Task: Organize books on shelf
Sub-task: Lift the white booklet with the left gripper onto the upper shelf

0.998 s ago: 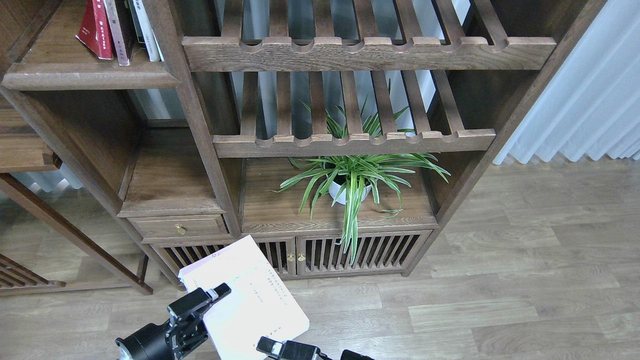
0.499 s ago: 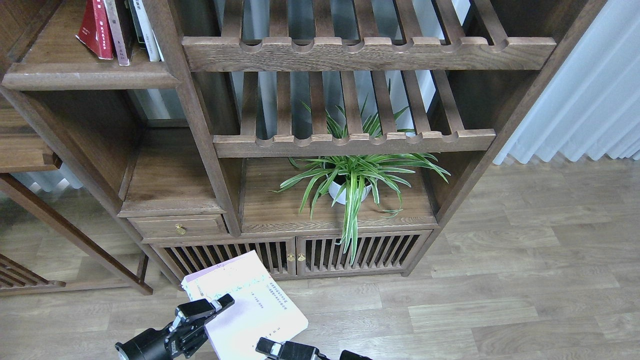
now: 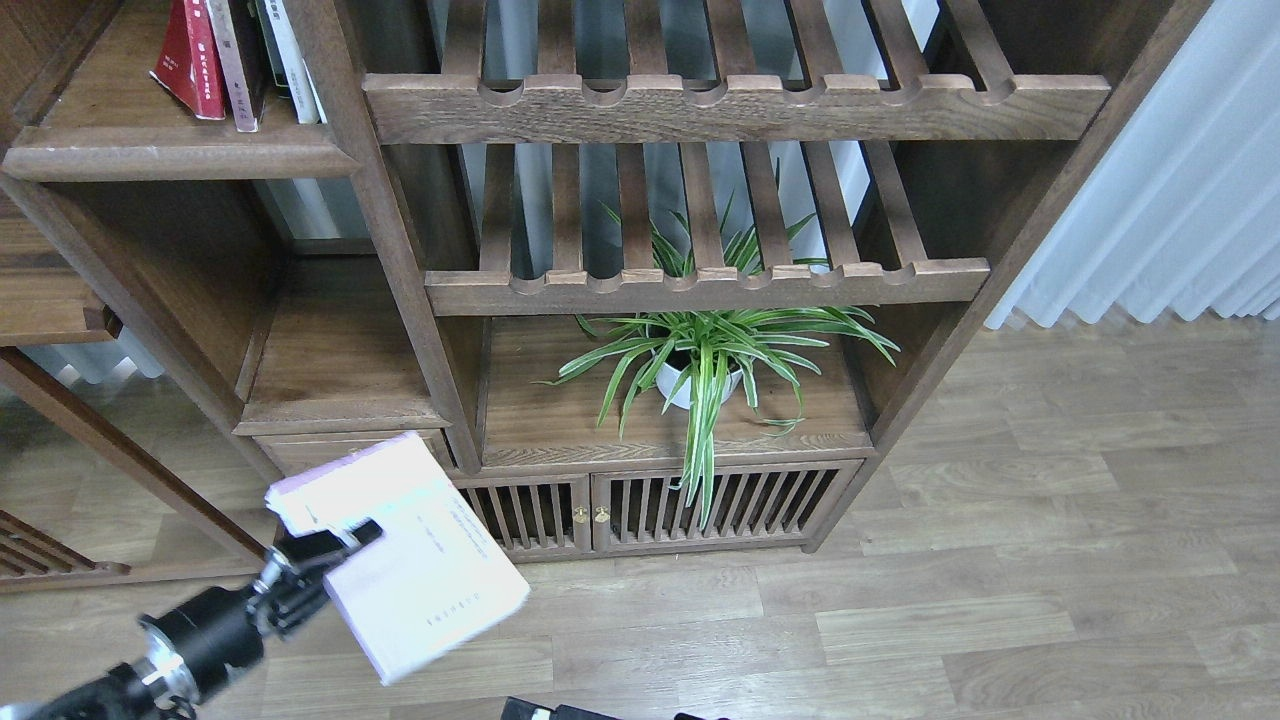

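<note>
Leftward and up goes the lavender-white book [image 3: 410, 555] — now overlapping the bookcase's small drawer.
Left hand [image 3: 325, 550] clamps its near-left edge; right hand barely visible — cannot tell.

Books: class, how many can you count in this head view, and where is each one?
4, perhaps more hidden. The pale lavender-white book is held by the left gripper low before the bookcase. The red book, grey book and white book stand on the shelf, upper left.
</note>
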Motion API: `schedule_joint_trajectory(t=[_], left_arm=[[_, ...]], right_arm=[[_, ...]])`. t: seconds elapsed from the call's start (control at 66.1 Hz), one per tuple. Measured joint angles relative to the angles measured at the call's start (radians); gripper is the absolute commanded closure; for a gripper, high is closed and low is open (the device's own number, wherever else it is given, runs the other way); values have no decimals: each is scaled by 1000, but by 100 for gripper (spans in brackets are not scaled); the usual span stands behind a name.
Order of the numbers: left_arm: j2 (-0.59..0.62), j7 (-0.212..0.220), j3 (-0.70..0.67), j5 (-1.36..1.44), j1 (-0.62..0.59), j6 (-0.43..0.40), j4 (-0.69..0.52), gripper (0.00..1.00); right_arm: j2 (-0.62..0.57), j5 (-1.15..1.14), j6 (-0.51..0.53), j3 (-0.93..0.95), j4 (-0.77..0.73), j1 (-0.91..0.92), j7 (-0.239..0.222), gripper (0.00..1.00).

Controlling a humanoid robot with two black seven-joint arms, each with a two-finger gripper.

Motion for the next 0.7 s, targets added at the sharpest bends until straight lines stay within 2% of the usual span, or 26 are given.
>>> schedule_joint_trajectory(t=[0.212,0.287,0.408,0.423,0.559,0.695], left_arm=[[158,13,-344,144,2,0,-4,95],[193,42,-440,155,-30,0,-8,95],[212,86,-450,160,-151,0,-6,97],[223,97,-417,164,-224,0,-1,97],[263,118,-350,229,-382,-1,27,97],[278,139,-366,361,-474,-1,87,97]], right_arm=[[0,0,0,3,-19,1,0,1],[0,0,0,3,-26,1,0,1],[0,0,0,3,-30,1,0,1],[0,0,0,3,-31,1,0,1],[0,0,0,4,-31,1,0,1],[0,0,0,4,-31,0,0,1]])
